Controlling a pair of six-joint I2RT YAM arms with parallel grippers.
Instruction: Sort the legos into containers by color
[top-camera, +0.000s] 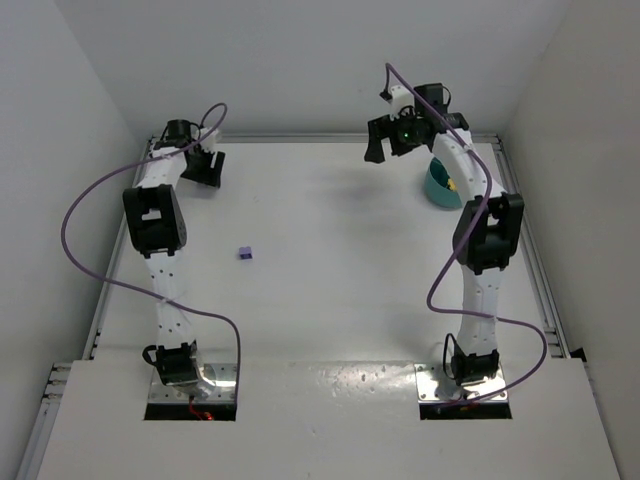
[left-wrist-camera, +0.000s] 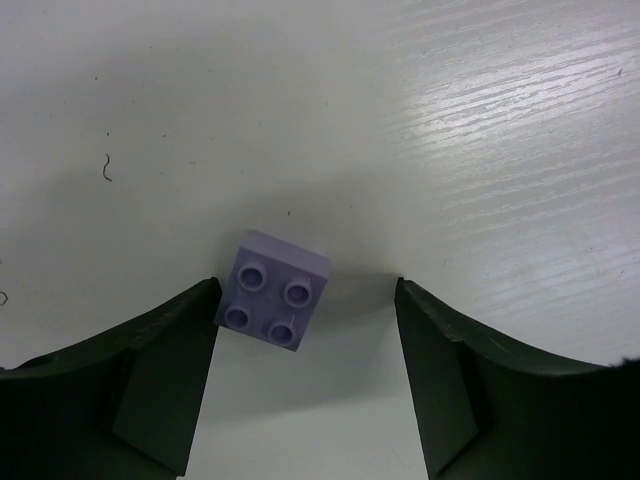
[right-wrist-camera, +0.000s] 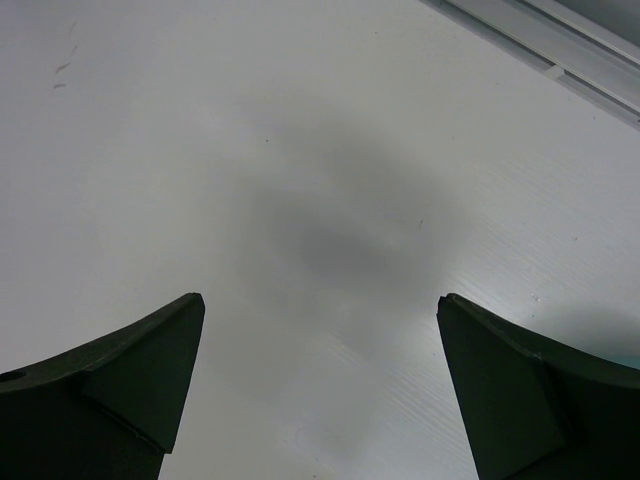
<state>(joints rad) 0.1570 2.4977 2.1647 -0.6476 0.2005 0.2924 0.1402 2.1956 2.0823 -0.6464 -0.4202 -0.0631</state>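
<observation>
A pale purple lego (left-wrist-camera: 272, 288) with four studs lies on the white table between the tips of my left gripper (left-wrist-camera: 308, 290). It sits against the left finger (left-wrist-camera: 165, 370), with a gap to the right finger (left-wrist-camera: 470, 380); the jaws are open. In the top view the left gripper (top-camera: 205, 165) is low at the far left and hides that brick. A small purple lego (top-camera: 245, 253) lies alone mid-table. The teal container (top-camera: 437, 186) stands at the far right, partly behind the right arm, with something yellow (top-camera: 452, 183) inside. My right gripper (top-camera: 390, 140) (right-wrist-camera: 321, 300) hangs open and empty beside it.
A metal rail (right-wrist-camera: 560, 50) runs along the table's far edge. White walls close in at the back and on both sides. Purple cables (top-camera: 85, 215) loop off each arm.
</observation>
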